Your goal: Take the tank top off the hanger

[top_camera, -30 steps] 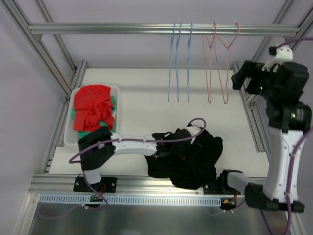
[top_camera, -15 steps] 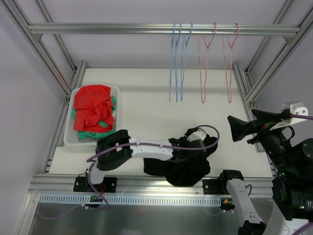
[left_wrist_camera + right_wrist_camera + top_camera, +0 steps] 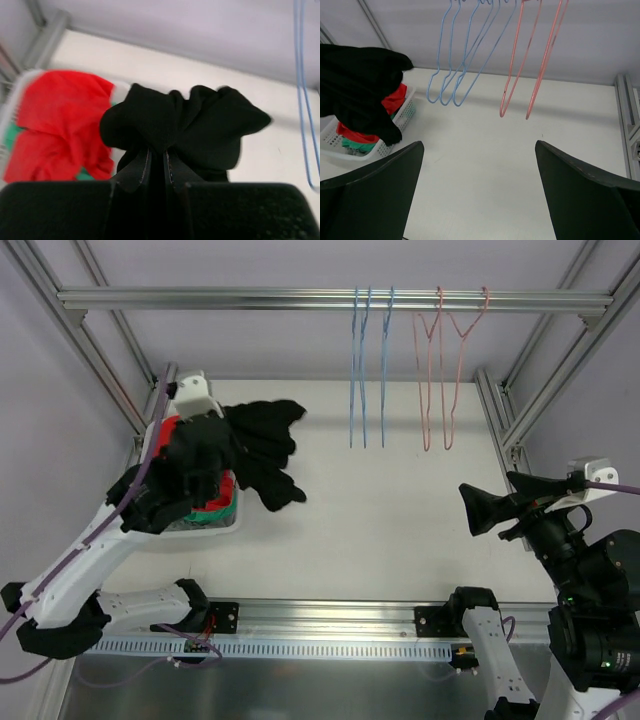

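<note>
A black tank top (image 3: 264,445) hangs bunched in the air at the left side of the table (image 3: 380,510), just above and beside a white basket (image 3: 205,528) that holds red and green cloths. The left gripper (image 3: 157,161) is clamped on the garment. In the left wrist view the two dark fingers pinch a fold of fabric between them, and the rest billows out in front, with the red cloth (image 3: 55,115) below and to the left. A second ago this tank top lay in a heap on the table near the front edge, with the left arm stretched low across to it. That arm has since lifted it and swung it up and over toward the basket. The right gripper (image 3: 477,192) is spread wide and holds nothing. It was raised close to the hangers a second ago and has now pulled back at about the same height on the right side, well apart from the garment. Three blue hangers (image 3: 366,370) and two pink hangers (image 3: 445,370) hang bare from the metal rail (image 3: 250,300) at the back, and nothing is draped on any of them. The tank top is therefore already free of its hanger. Judging from its position, what remains is probably only to let it go into or beside the basket.
</note>
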`<state>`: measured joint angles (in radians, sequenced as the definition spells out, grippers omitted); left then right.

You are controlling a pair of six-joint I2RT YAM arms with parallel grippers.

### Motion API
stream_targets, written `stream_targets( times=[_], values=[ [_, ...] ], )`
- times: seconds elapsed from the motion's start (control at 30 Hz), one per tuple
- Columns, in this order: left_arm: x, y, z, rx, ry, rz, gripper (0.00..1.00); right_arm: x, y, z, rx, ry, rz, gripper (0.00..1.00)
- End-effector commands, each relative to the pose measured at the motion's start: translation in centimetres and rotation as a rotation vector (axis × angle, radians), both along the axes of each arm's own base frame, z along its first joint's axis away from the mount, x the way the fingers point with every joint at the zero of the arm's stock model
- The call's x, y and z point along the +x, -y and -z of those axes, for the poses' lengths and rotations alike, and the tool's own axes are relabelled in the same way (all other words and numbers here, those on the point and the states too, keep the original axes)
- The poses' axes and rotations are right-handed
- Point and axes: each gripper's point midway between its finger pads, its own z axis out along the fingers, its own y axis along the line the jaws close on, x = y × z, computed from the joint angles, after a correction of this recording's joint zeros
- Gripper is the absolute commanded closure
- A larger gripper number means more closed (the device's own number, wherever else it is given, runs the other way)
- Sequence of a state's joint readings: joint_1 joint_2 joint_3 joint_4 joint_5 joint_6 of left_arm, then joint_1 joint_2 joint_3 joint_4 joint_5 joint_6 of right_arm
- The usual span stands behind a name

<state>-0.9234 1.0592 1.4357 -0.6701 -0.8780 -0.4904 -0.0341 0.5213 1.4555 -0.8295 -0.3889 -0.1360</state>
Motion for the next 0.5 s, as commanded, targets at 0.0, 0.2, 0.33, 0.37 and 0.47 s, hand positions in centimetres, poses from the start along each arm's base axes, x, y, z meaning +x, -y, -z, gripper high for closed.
stream_targets(
  times=[0.0, 0.2, 0.33, 0.37, 0.47],
  values=[
    [2.1, -4.8, -1.6, 0.122, -0.018, -0.104, 1.00, -0.4, -0.8, -2.2, 0.035, 0.091, -0.041, 0.00],
    [7.1, -11.0, -4.5, 0.052, -0.032, -0.206, 1.00, -0.2, -1.4, -2.7, 0.055, 0.097, -0.074, 0.01],
    [9.7, -14.0, -1.0, 0.027, -0.141, -0.224, 1.00, -0.1, -2.2, -2.3, 0.066, 0.082, -0.126, 0.00],
    [9.8, -14.7, -0.1, 0.026, -0.164, -0.248, 1.00, -0.2, -2.4, -2.2, 0.069, 0.081, -0.139, 0.00],
    [10.3, -15.5, 4.6, -0.037, -0.272, -0.244, 1.00, 0.1, -3.0, -1.5, 0.081, 0.068, -0.174, 0.01]
  ],
)
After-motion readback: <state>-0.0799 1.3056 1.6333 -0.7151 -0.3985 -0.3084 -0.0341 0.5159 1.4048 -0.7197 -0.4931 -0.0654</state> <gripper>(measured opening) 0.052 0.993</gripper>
